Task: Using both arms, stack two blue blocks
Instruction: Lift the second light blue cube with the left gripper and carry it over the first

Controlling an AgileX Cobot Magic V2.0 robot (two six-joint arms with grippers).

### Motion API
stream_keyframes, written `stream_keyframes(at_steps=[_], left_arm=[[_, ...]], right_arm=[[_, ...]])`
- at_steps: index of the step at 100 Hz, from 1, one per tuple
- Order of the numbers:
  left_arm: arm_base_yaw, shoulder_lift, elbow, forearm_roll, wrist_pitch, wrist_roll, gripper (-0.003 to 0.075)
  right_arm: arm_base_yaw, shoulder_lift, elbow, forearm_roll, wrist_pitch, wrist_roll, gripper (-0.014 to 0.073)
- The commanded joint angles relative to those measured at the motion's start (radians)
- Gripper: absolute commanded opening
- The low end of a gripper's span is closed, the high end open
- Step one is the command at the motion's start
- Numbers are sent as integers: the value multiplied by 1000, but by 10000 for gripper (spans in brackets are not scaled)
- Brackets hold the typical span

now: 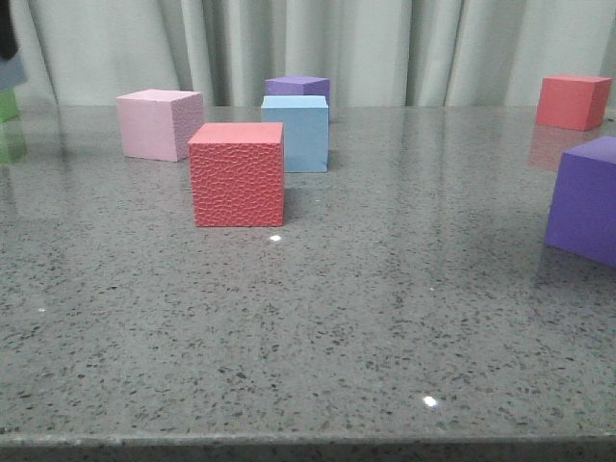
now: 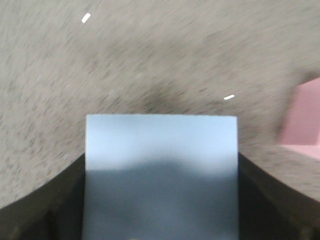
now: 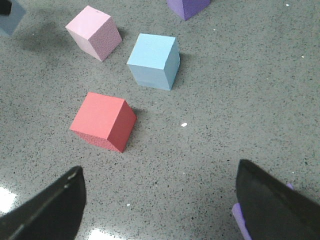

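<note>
One light blue block [image 2: 160, 150] sits between my left gripper's [image 2: 160, 210] black fingers [image 2: 60, 200], held above the table; the view is blurred. In the front view only a sliver of that block [image 1: 10, 72] and the gripper show at the far left edge. It also shows in the right wrist view [image 3: 10, 19]. The other blue block [image 1: 295, 133] stands on the table behind the red pebbled cube [image 1: 237, 174], and also shows in the right wrist view [image 3: 152, 61]. My right gripper [image 3: 160, 200] is open and empty above bare table, well short of that block.
A pink cube [image 1: 159, 123] stands left of the blue block. A purple cube [image 1: 299, 89] is behind it, another purple cube [image 1: 585, 199] at the right edge, a red cube [image 1: 573, 101] far back right, and a green piece [image 1: 8, 106] far left.
</note>
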Motion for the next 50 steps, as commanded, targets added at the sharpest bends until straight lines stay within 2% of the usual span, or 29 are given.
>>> stream_keyframes(at_steps=[1,21,50], left_arm=[[-51,-52,-100,-14,4,-6,337],[-187,-50,-205,0,13,-129,337],[-351,-40,-217,-29,-10,-332,337]], right_arm=[[-1,-21,-21,-23,-71,-14,610],[-1,-21,-21,-27,-57,-14,610],[-1,-21,-21,-56,-17,-14,610]])
